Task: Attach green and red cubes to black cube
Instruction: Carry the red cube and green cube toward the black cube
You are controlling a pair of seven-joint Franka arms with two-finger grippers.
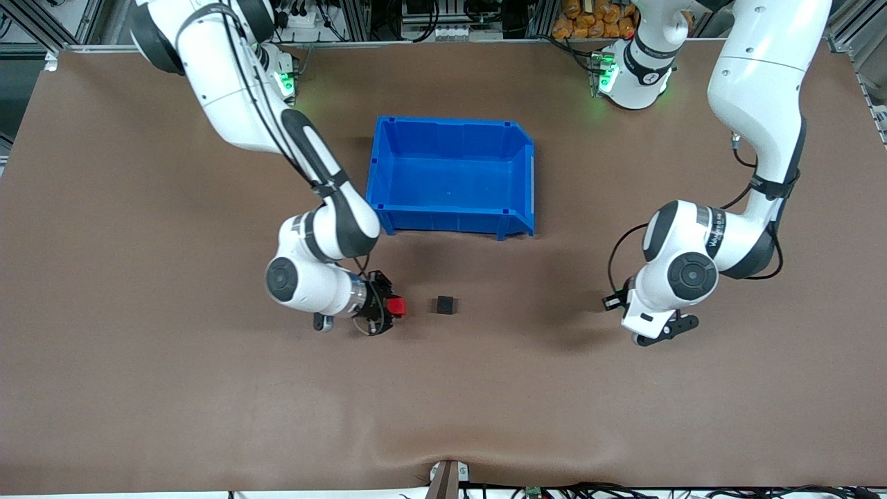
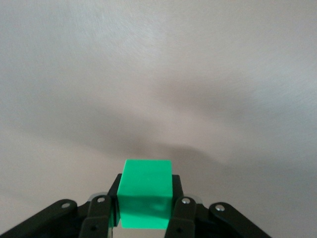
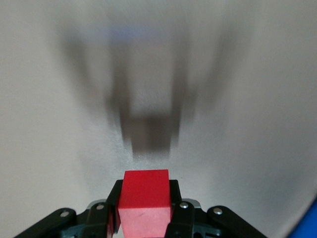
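The right gripper [image 1: 395, 307], clamping the red cube [image 1: 396, 306], is hovering beside the black cube [image 1: 445, 304]; it should be meeting that cube face-on, squarely. The left gripper [image 2: 144, 210] is pinching the green cube [image 2: 145, 193] toward the left arm's end from the black cube, moving.
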